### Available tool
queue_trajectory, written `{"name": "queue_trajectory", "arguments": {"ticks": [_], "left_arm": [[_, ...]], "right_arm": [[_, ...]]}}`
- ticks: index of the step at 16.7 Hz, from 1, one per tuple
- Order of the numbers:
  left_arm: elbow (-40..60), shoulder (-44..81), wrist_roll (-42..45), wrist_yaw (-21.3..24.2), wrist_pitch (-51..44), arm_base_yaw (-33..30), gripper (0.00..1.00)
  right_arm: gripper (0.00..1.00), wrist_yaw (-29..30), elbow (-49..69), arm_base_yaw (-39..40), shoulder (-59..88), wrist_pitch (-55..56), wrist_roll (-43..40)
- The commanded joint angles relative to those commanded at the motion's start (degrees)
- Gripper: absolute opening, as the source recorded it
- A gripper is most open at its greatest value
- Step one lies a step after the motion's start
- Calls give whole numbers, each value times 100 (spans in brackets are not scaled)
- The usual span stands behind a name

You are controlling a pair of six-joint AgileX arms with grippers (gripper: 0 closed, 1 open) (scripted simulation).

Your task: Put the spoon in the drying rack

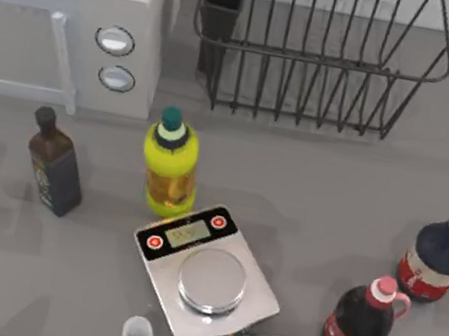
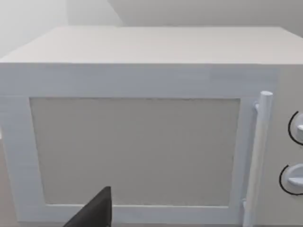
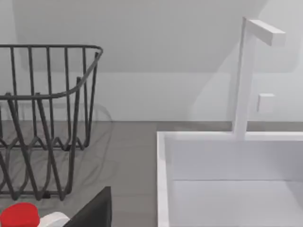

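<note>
Drying rack [image 1: 314, 53] back centre | grippers' finger state indiscernible

Drying rack [image 1: 322, 59]: black wire, upright bars, flared sides. Stands at table's rear centre. Dark utensil cup [image 1: 222, 2] at its left corner.

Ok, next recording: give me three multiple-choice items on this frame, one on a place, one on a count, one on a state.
1. Where does the drying rack stand?
A. right of the microwave
B. in front of the scale
C. inside the sink

2. How many bottles with red-and-white caps stand at the table's right?
A. one
B. two
C. four

3. What is the microwave door's state?
A. wide open
B. removed
C. closed

Answers:
1 A, in the top view the rack sits at the back, right of the microwave.
2 B, red-capped bottle and pink-capped bottle.
3 C, the door lies flush in the left wrist view.
</note>
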Motion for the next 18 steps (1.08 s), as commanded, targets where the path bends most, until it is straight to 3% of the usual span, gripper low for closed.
{"name": "queue_trajectory", "arguments": {"ticks": [7,18], "left_arm": [[0,0,0,0,0,0,100],[0,0,0,0,0,0,100]], "right_arm": [[100,-8,781,-482,929,-801,-494],[100,-49,4052,-2693,6559,-4641,-2593]]}}
